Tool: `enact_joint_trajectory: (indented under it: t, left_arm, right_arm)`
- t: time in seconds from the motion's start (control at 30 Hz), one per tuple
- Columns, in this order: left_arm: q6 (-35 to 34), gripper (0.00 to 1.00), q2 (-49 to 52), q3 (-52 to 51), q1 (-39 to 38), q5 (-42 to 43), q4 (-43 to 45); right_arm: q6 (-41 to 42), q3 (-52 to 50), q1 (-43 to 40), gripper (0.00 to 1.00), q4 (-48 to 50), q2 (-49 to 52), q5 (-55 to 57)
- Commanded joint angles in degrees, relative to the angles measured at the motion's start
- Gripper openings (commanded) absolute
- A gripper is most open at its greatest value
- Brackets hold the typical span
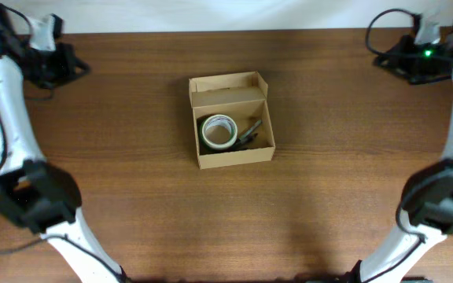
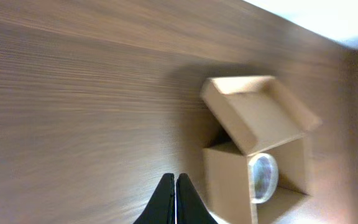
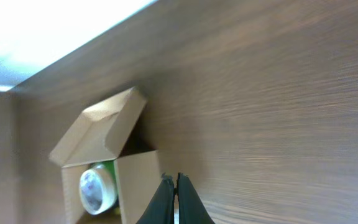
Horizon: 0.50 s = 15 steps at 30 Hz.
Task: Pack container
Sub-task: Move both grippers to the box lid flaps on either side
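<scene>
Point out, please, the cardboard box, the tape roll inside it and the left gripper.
cardboard box (image 1: pixel 233 159): overhead view, front wall.
tape roll (image 1: pixel 206 134): overhead view, left rim.
left gripper (image 2: pixel 175 179): left wrist view, shut fingertips.

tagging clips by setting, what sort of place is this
Probably a robotics lab or test bench, not a home or warehouse. A wooden table carries one open cardboard box with a tape roll inside, white robot arms stand at both sides, and cables trail by their bases.
</scene>
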Motion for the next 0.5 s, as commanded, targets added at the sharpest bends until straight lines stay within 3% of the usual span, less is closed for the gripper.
enact_joint_trajectory:
  t: [0.0, 0.47]
  left_arm:
    - [1.6, 0.02, 6.1, -0.4, -1.0, 16.3, 0.5]
    - [1.7, 0.02, 19.7, -0.4, -12.7, 18.1, 1.0]
  right_arm:
    - [-0.8, 0.0, 1.8, 0.04, -0.5, 5.9, -10.6]
    - [-0.7, 0.0, 11.7, 0.04, 0.2, 19.4, -11.7]
